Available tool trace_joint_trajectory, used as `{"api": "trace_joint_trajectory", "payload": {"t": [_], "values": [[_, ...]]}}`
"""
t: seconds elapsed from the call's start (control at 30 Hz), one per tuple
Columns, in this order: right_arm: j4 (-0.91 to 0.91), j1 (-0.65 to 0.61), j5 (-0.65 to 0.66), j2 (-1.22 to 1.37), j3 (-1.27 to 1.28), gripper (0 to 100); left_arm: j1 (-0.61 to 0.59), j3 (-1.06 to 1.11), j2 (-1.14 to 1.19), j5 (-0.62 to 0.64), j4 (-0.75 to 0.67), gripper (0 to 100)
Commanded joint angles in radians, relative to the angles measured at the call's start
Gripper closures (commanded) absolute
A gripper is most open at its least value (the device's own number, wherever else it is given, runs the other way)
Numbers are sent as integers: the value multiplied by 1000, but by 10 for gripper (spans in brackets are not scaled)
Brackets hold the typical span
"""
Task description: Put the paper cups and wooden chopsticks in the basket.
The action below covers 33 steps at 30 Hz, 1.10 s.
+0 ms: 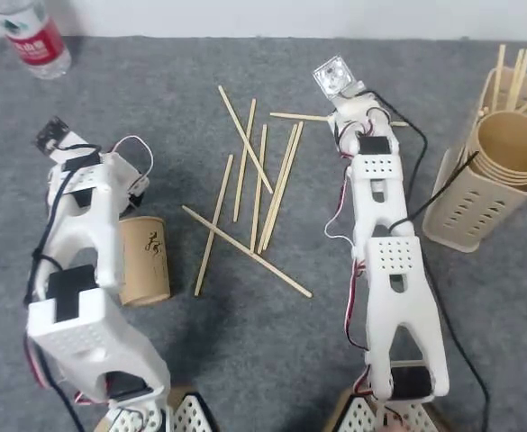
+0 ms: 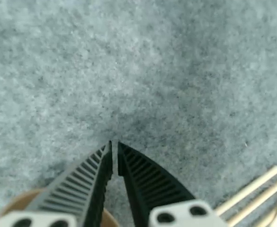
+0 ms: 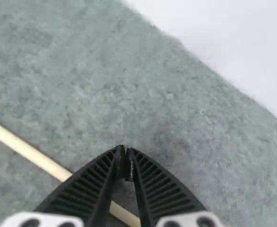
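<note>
Grey fuzzy table mat (image 1: 272,360) all over. Got a loose bunch of pale wooden chopsticks (image 1: 261,184) lying flat mid-table, mostly pointing away from the arm bases, fanned a bit. One long stick (image 1: 247,251) cutting diagonally across their near ends, another single stick (image 1: 295,116) lying crosswise under the right arm (image 1: 371,162). Seeing a brown paper cup (image 1: 143,261) tipped on its side just beside the left arm (image 1: 87,243), long axis running toward the far edge; can't tell which end is the mouth. Both pinched together on nothing: left gripper (image 2: 113,147), and right gripper (image 3: 125,153) right over that crosswise stick. Beige slotted plastic basket (image 1: 466,211) upright at far right, holding stacked paper cups (image 1: 515,148) and upright chopsticks (image 1: 500,76). Clear bottle with red label (image 1: 31,36) far left.
</note>
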Motion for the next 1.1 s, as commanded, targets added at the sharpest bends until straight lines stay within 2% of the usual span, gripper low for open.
{"api": "trace_joint_trajectory", "payload": {"t": [0.0,0.37,0.53,0.67,0.77,0.93,1.0,1.07], "values": [[42,15,74,-122,132,991,9,-5,-32,3,-17,987],[610,-27,103,-369,196,991,9,-5,-32,3,-17,987],[937,-50,210,-407,198,987,9,-5,-32,3,-17,987],[1158,-56,224,-423,172,988,9,-5,-32,3,-17,987],[1164,-44,183,-473,97,990,9,-5,-32,3,-17,987],[1161,-24,-3,-604,-69,987,9,-5,-32,3,-17,987],[1155,-48,-15,-624,-86,977,9,-5,-32,3,-17,987],[1155,-94,-18,-622,-80,923,9,-5,-32,3,-17,987]]}}
